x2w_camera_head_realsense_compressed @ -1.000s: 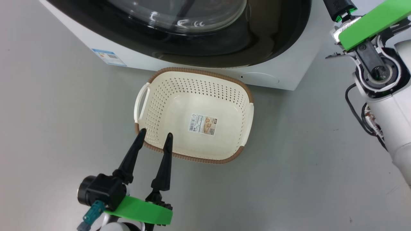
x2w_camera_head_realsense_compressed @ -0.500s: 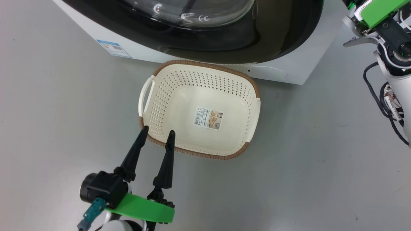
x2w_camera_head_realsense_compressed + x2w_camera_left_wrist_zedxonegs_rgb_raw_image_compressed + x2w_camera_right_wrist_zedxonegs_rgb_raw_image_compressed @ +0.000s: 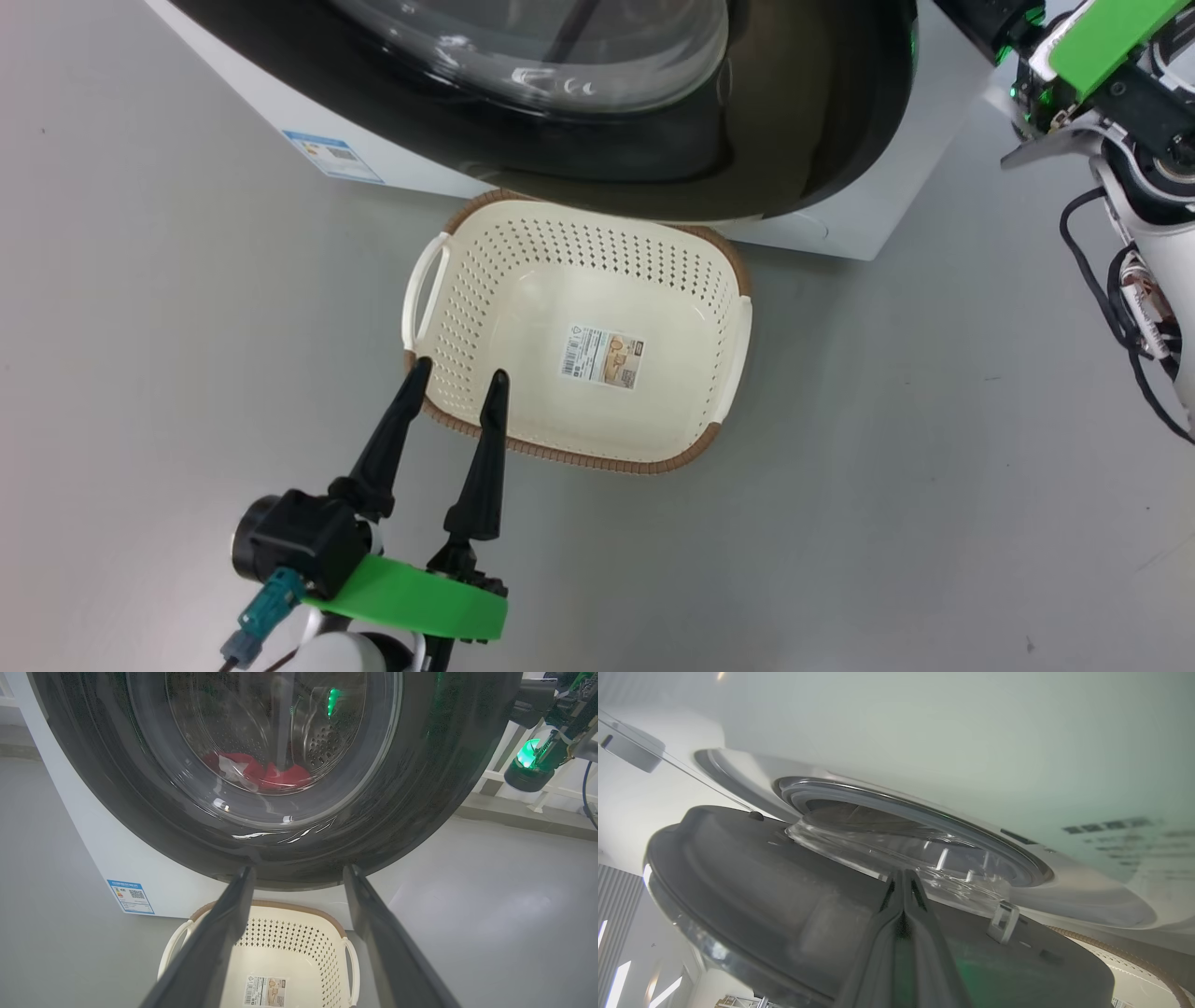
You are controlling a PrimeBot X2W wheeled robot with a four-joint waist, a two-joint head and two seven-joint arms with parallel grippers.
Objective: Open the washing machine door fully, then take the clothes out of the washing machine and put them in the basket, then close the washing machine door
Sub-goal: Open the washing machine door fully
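Hovering spread wide in the head view, the left pincer [image 3: 459, 371] has its tips over the near left rim of the basket [image 3: 579, 457]; the basket stands on the floor [image 3: 934, 467], its far edge tucked under the washing machine door [image 3: 794, 121]; in the left wrist view the clothes [image 3: 261, 770] lie inside the washing machine [image 3: 93, 858], behind the door glass, above the basket; in the right wrist view the right pincer [image 3: 903, 877], pressed shut on nothing, lies along the ajar door's inner side.

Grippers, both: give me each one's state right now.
Left gripper: open, empty.
Right gripper: jaws shut on nothing, beside the inner side of the round black-rimmed glass door.
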